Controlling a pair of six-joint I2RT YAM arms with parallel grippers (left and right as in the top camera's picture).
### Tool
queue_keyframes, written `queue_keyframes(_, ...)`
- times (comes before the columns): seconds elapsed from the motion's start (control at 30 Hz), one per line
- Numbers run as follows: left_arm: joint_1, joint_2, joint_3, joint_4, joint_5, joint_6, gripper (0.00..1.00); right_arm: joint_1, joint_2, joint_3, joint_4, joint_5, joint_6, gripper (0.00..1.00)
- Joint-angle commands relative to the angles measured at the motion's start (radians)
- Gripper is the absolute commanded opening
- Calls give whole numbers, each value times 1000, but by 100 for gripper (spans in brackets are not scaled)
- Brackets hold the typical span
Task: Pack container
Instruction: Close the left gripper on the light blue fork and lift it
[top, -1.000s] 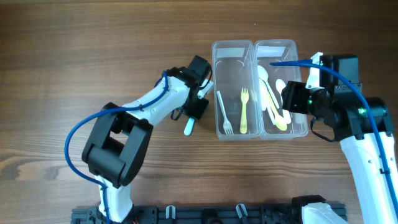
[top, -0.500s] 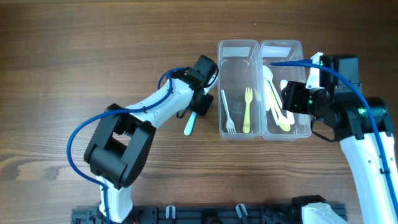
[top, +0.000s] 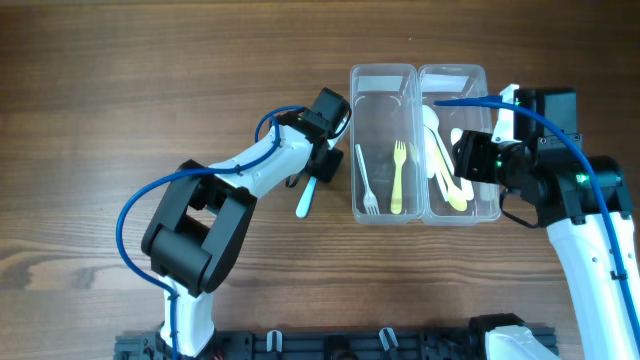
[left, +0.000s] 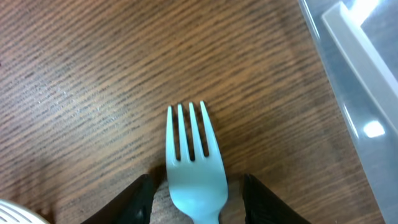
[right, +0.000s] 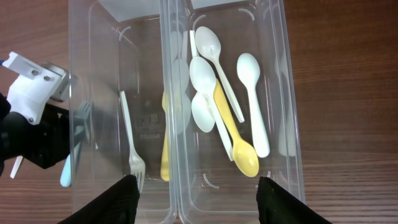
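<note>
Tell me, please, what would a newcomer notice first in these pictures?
First, the two clear tubs side by side on the right half of the wooden table. The left one holds a yellow fork and a white fork, the right one white spoons and a yellow spoon. Next, the light blue fork just left of the tubs, its handle sticking out from under the left gripper.

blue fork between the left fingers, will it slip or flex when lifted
The blue fork looks like thin moulded plastic, so probably very light and only slightly bendy. Smooth surface, and the left gripper straddles it near the tines with the handle sticking out, so it may pivot once gripped. Lying flat on the table, it seems unlikely to roll.
</note>
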Motion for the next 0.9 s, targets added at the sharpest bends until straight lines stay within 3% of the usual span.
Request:
queue_keyframes(0.0, 24, 20, 14, 7, -5, 7, 49, -2, -2, 18, -1, 21, -17, 61)
queue_keyframes(0.67, 31, 20, 14, -27, -2, 7, 16, -2, -2, 18, -6, 21, -17, 57)
queue_keyframes(0.87, 31, 4, 31, -93, -34, 7, 13, -2, -2, 18, -7, 21, -17, 57)
